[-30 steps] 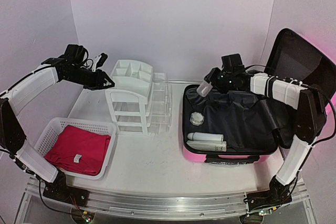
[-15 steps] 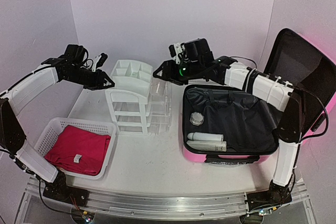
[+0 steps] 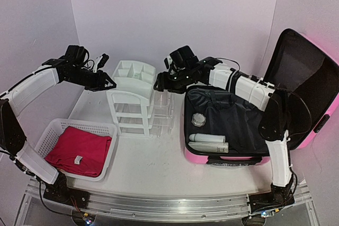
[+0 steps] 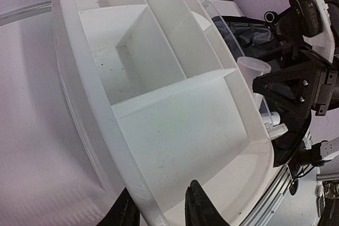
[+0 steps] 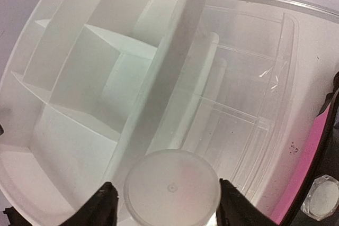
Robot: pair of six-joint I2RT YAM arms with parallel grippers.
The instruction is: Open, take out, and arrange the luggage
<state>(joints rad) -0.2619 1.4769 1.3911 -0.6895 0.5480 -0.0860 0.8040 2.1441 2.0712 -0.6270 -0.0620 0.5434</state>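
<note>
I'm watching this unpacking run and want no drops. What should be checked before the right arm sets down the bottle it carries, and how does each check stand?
1. Frosted bottle between the right gripper's fingers: ok.
2. Bottle centred over one compartment of the white organizer: not ok, it seems to hang above the clear drawers next to the wall.
3. Compartments below free of items: ok.
4. Left gripper steadying the organizer: not ok, its fingers don't grip the rim.
5. Bottle sealed: cannot tell.
6. Suitcase emptied: not ok, a round jar and tubes lie inside.
</note>
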